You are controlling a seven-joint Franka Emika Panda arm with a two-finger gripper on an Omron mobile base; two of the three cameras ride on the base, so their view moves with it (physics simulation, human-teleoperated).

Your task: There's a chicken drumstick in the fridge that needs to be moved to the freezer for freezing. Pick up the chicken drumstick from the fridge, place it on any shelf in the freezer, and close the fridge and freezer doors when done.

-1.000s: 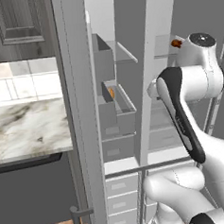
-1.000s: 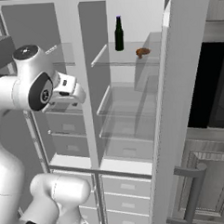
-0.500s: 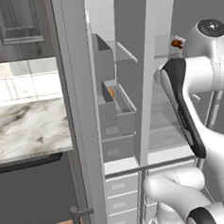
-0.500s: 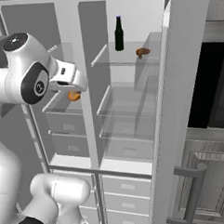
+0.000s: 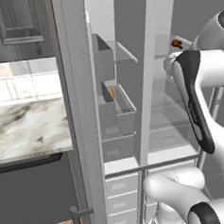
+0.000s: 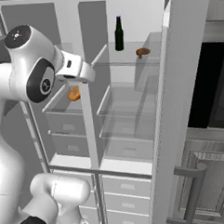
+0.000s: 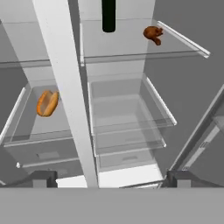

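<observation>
Small reddish-brown chicken drumstick (image 7: 153, 34) lying on the top clear glass shelf (image 7: 175, 50) of the wider right-hand grey fridge (image 6: 134, 145), near a dark green bottle (image 6: 119, 33). Golden-orange curved food (image 7: 47, 103) resting in the narrower left-hand freezer (image 6: 68, 125). Two-finger gripper (image 7: 111, 178) spread wide, empty, facing the white divider post (image 7: 65, 87).

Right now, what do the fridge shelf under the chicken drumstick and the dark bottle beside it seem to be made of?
The shelf looks like clear glass or plastic: the grey wall shows through it, and only its pale edge stands out. The bottle looks like dark, smooth glass, though the rendering leaves this open. The chicken drumstick is matte reddish-brown meat.
</observation>
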